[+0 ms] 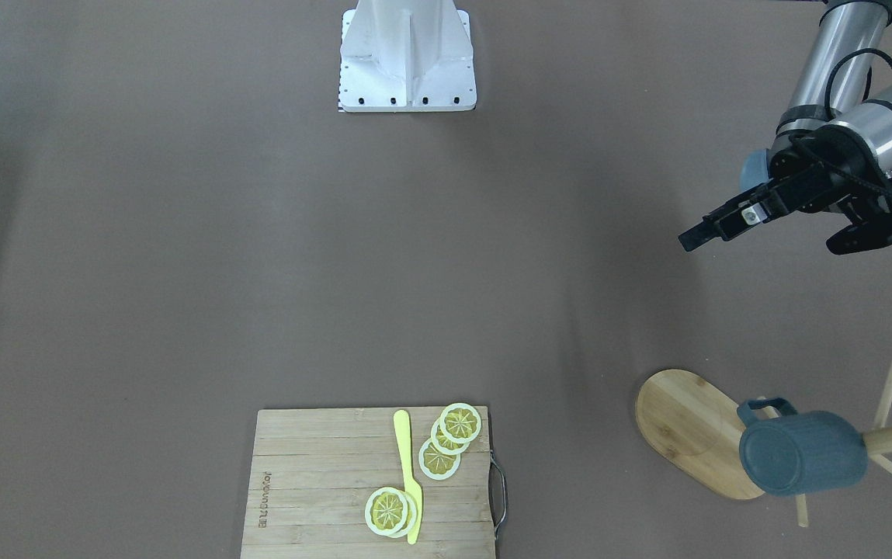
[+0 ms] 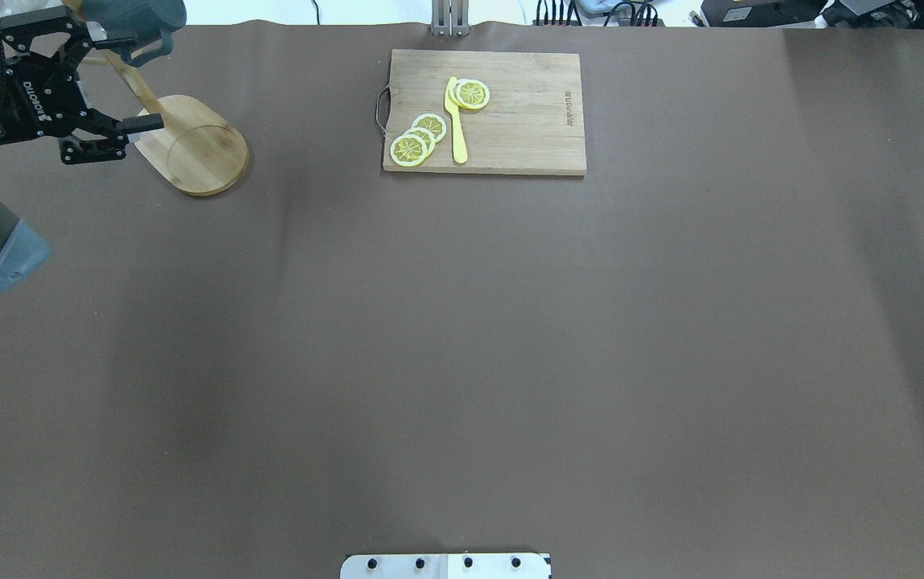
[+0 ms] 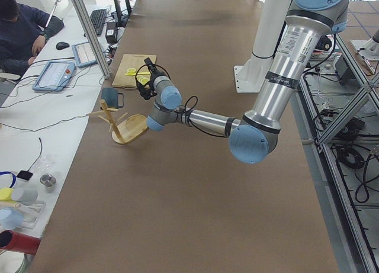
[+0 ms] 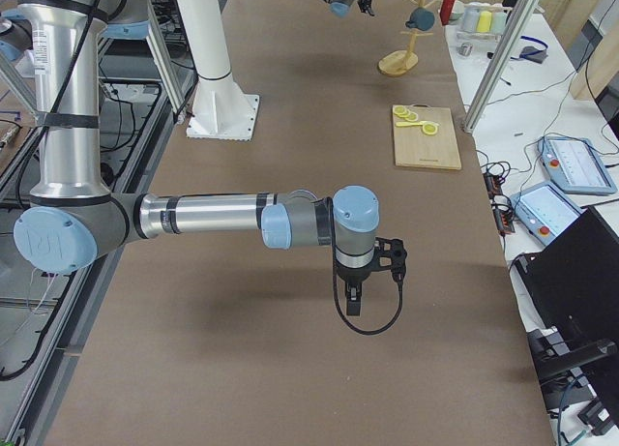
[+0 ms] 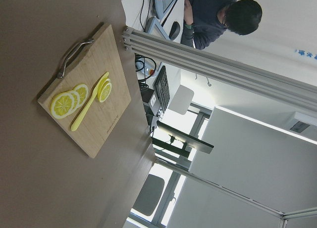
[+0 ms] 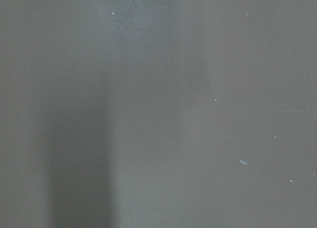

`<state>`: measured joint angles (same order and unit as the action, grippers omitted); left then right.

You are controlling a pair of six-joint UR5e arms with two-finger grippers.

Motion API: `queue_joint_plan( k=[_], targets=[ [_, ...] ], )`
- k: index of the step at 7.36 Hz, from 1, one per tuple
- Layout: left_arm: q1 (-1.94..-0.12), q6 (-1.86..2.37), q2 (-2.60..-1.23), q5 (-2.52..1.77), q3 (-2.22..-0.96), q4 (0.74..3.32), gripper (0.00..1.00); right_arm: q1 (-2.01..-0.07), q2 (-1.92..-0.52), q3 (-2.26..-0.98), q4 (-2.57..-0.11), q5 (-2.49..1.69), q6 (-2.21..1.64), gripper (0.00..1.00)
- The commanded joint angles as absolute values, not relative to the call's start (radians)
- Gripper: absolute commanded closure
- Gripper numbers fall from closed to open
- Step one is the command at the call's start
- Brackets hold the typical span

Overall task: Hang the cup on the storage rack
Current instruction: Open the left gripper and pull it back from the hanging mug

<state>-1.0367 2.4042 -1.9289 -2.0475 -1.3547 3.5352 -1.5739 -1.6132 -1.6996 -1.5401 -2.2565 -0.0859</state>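
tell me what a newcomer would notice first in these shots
The slate-blue cup hanging on a peg of the bamboo storage rack, at the robot's far left, draws the eye first. The left gripper hovers open and empty near it. Along the table's far edge, a cutting board carries lemon slices and a yellow knife.

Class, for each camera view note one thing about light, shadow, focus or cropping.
Front-facing view: even light, soft shadow bands across the table, cup sharp. Overhead view: cup cropped by the top edge. Left wrist view: board sharp, background washed out. Right wrist view: only table surface, darker band at left.
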Motion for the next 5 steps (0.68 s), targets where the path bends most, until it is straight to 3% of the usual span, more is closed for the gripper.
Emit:
queue_joint_plan(
  k=[1,5],
  targets=[
    [-1.035,2.262,-1.919,-2.042,-1.380,3.536,0.01,-1.574,-1.614,-1.700,-1.540,-2.256,-0.086,0.00],
    [-1.035,1.914,-1.890,-2.049,-1.387,3.539,0.01,-1.574,-1.620,-1.697,-1.540,-2.256,-0.086,0.00]
  ],
)
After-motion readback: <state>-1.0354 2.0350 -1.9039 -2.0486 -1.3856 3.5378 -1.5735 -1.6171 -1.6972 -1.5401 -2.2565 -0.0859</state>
